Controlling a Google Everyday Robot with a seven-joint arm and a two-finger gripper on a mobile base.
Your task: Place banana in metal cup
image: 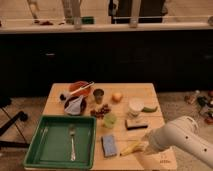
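The small yellow banana [130, 148] lies on the wooden table [150, 92] near its front edge, just right of the blue sponge [109, 145]. The dark metal cup [98, 95] stands upright at the back middle of the table, well away from the banana. My gripper [143, 146] is at the end of the white arm [177, 137], which comes in from the lower right. The gripper is above the banana's right end. It does not touch the banana.
A green tray [35, 155] with a fork [72, 141] fills the front left. A red bowl [79, 88], a grey bowl [75, 105], grapes [102, 110], an orange fruit [117, 97], a light green cup [109, 120], a white cup [135, 106], a green curved piece [149, 108] and a dark block [136, 124] stand around.
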